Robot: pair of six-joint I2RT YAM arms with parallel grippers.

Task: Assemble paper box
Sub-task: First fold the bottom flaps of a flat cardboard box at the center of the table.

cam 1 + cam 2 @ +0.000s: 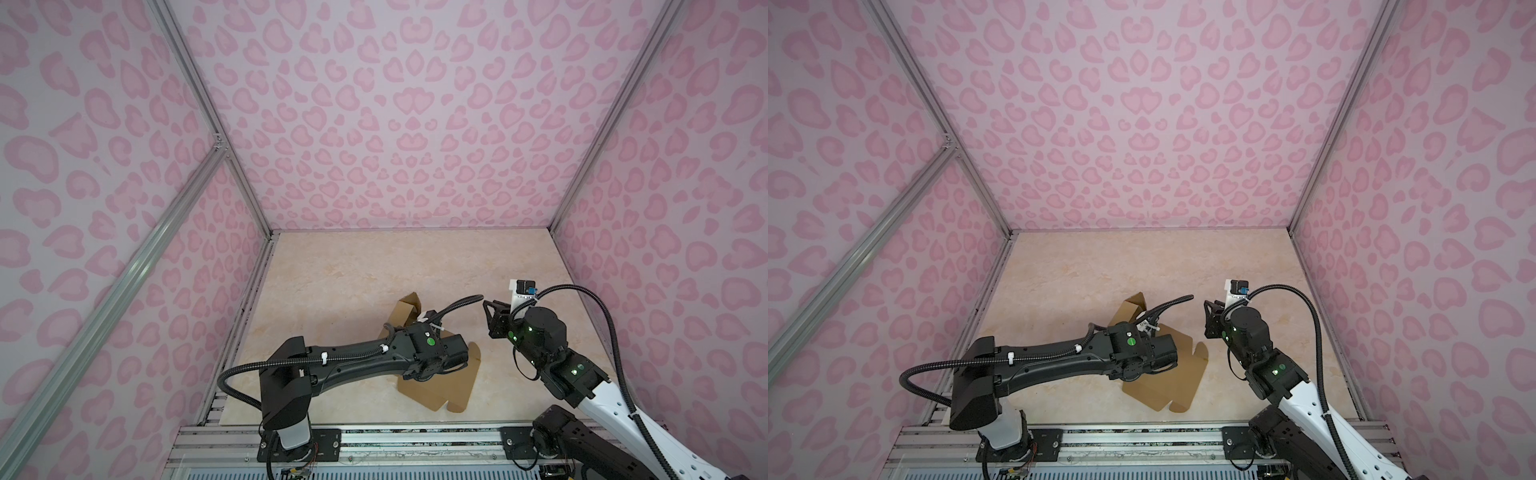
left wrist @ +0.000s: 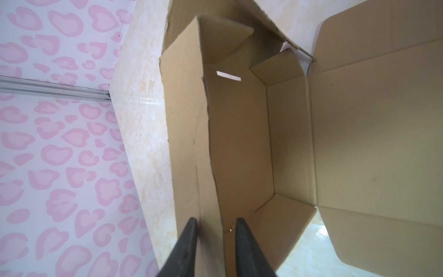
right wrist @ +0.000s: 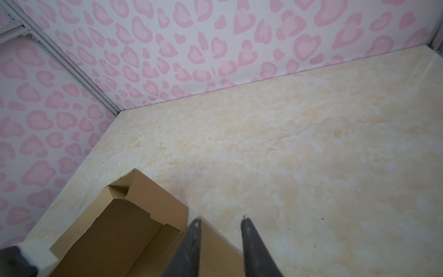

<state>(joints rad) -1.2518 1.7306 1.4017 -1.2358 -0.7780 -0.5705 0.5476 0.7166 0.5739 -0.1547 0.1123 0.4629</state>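
Pink heart-patterned walls (image 1: 415, 124) close in a beige marbled counter (image 1: 374, 270). On its near half, roughly midway between the two arm bases, lies the plain brown kraft cardboard paper box (image 1: 440, 395), partly hidden in both top views under the wrist of the left arm (image 1: 1059, 361).

The left wrist view shows the box half folded. It forms a shallow tray with one long side wall (image 2: 187, 120) raised, its end flaps tilted inward, and a broad lid panel (image 2: 371, 144) spread flat on the counter.

The left hand (image 2: 215, 221) straddles that raised side wall, one black finger (image 2: 189, 239) outside it and the other inside the tray. Cardboard runs between them, but I cannot tell whether they are pressing on it.

The right hand (image 3: 220, 221) hangs above the counter just beside the far corner of the box. Its fingers are parted and grasp nothing. In both top views it stands apart from the cardboard, on the right side.
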